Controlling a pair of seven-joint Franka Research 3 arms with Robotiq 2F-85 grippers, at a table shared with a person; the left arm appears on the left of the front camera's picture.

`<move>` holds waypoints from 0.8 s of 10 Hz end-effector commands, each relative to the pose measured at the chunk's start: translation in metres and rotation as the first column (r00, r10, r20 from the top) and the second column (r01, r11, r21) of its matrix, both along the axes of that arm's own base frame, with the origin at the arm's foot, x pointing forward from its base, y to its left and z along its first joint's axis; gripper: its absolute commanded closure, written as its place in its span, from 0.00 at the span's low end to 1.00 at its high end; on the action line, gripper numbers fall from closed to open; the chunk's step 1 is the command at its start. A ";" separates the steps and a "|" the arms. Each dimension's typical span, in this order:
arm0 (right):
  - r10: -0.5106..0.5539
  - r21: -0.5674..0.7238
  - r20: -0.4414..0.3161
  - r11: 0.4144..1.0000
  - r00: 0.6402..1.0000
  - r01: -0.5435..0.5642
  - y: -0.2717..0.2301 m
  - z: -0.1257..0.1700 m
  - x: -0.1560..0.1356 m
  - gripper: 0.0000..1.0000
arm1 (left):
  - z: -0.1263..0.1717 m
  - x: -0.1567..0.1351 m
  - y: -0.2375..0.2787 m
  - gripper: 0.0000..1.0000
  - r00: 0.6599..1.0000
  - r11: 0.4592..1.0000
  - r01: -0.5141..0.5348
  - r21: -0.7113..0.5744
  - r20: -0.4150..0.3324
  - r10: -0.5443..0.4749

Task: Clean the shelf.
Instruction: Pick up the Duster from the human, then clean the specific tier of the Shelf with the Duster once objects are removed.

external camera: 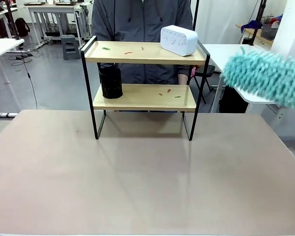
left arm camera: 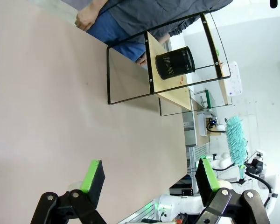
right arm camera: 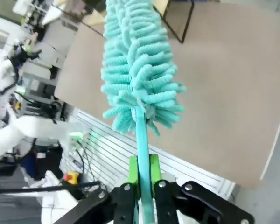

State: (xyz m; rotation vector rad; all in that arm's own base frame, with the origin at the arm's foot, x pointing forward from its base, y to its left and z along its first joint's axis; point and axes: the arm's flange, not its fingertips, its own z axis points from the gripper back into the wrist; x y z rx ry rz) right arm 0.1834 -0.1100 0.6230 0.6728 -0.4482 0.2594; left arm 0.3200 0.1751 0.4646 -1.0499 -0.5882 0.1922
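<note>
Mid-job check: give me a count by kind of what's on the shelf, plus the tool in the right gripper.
Small coloured scraps on the shelf: 6 (3 on each board)
Black mesh cup: 1
White box: 1
Teal duster in the right gripper: 1
Total: 9

L gripper point(left arm camera: 149, 176) open, green pads wide apart, over table point(left arm camera: 46, 102). Shelf point(left arm camera: 175, 91) ahead on table, seen sideways. Black mesh cup point(left arm camera: 175, 63) on its lower board. Person's hand point(left arm camera: 86, 18) beyond shelf. Teal duster point(left arm camera: 235, 140) off shelf's other end, not touching it.
</note>
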 end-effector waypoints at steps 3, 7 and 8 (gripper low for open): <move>-0.049 0.080 0.019 0.996 0.999 0.047 0.003 0.027 0.034 1.00 | 0.000 0.001 -0.002 0.00 1.000 1.000 0.006 -0.005 0.029 -0.006; -0.049 0.080 0.019 0.996 0.999 0.047 0.003 0.027 0.034 1.00 | 0.000 0.001 -0.002 0.00 1.000 1.000 0.006 -0.005 0.029 -0.006; -0.049 0.080 0.019 0.996 0.999 0.047 0.003 0.027 0.034 1.00 | 0.000 0.001 -0.002 0.00 1.000 1.000 0.006 -0.005 0.029 -0.006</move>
